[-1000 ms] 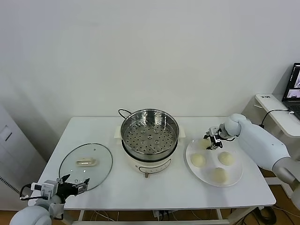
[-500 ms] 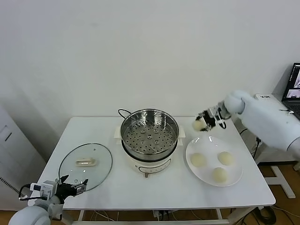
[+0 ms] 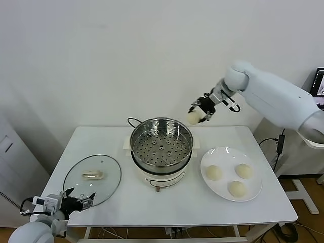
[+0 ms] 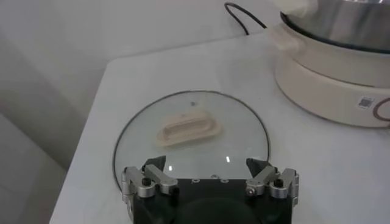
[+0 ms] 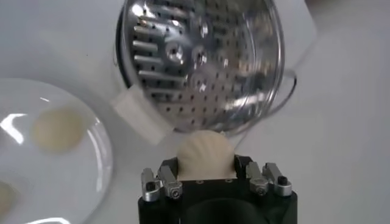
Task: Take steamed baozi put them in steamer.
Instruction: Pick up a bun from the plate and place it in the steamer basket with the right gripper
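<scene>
Carrying one baozi clamped between its fingers, the right gripper has swung from the plate up toward the steamer, still moving; the left gripper waits open by the lid.

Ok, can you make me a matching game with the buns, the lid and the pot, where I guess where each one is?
Things:
1. glass lid
2. steamer
3. carried baozi
4. three baozi

Places:
A. on the white plate
B. in the right pincer, in the air to the right of the steamer
C. flat on the table, near the left pincer
D. middle of the table, nothing inside

Pairs: 1-C, 2-D, 3-B, 4-A
</scene>
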{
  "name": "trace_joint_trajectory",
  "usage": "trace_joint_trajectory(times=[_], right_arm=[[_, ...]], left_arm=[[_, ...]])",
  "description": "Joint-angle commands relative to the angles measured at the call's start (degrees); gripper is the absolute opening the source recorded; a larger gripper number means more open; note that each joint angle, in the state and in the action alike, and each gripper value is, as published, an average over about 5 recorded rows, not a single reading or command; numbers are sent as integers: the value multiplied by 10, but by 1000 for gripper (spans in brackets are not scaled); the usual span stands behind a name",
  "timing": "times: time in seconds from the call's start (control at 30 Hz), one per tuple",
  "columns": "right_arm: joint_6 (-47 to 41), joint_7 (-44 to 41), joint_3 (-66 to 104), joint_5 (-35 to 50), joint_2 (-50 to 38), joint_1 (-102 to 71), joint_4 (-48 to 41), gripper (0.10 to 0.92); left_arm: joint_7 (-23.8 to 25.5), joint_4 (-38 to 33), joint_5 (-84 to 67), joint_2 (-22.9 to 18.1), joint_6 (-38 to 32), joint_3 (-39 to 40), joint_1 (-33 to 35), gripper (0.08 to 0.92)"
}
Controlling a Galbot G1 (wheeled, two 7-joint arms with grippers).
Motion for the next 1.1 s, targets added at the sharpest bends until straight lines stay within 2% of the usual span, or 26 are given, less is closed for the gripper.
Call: trace_joint_trajectory(times=[0.03, 0.27, 0.53, 0.8, 1.1], right_arm=[[120, -19, 12, -93, 99, 7, -28, 568], [120, 1, 70, -224, 143, -53, -56, 568], [120, 23, 108, -323, 159, -116, -62, 568], [120, 36, 139, -381, 173, -156, -76, 568], [120, 48, 154, -406, 186, -176, -87, 568]], left_arm=[[0, 2, 0, 3, 0, 0, 0, 823], [-1, 1, 2, 2, 3, 1, 1, 823], [-2, 0, 2, 3, 6, -2, 3, 823], [-2, 1, 4, 1, 9, 1, 1, 823], [-2, 3, 4, 1, 9, 2, -1, 823]])
